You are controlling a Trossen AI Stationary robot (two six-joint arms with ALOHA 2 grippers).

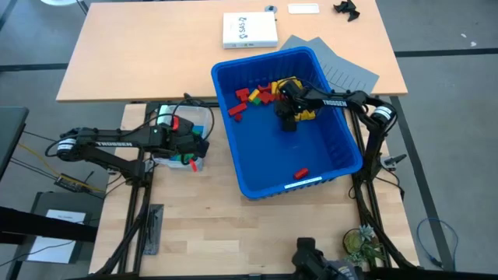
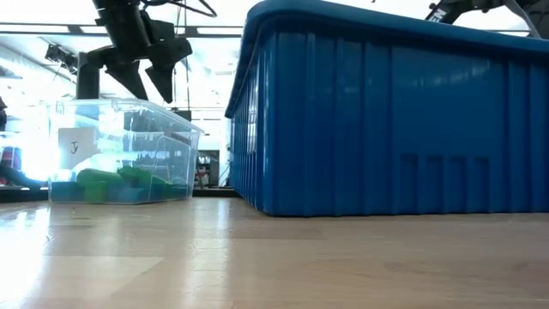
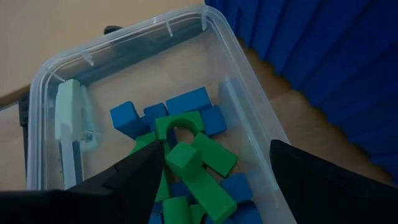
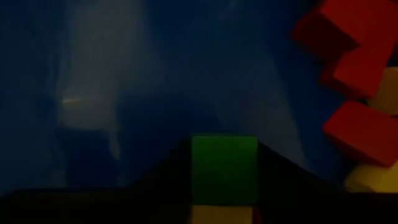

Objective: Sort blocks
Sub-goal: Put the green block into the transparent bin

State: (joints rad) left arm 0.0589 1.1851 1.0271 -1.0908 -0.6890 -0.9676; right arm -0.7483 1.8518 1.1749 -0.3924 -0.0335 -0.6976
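A large blue bin (image 1: 226, 124) holds a pile of red and yellow blocks (image 1: 264, 93) at its far side and a lone red block (image 1: 301, 173) near its front wall. My right gripper (image 1: 288, 120) reaches down inside the bin beside the pile and is shut on a green block (image 4: 224, 165). Left of the bin stands a clear tub (image 1: 185, 124) with blue and green blocks (image 3: 186, 162) lying on its floor. My left gripper (image 1: 191, 148) hangs open above the tub, touching nothing. My right gripper pinches the green block by two opposite sides (image 4: 198, 168) between its two fingers. The fingers slant down into the bin from the table's right side. A yellow patch shows right under the block; whether the block is lifted clear I cannot tell.
A white box (image 1: 250, 29) and grey sheets (image 1: 346, 71) lie behind the bin on the far table. Red blocks (image 4: 354, 68) crowd close beside my right gripper. The bin's tall wall (image 2: 386, 120) stands between the two arms. A small plant (image 1: 362, 243) sits at the near right.
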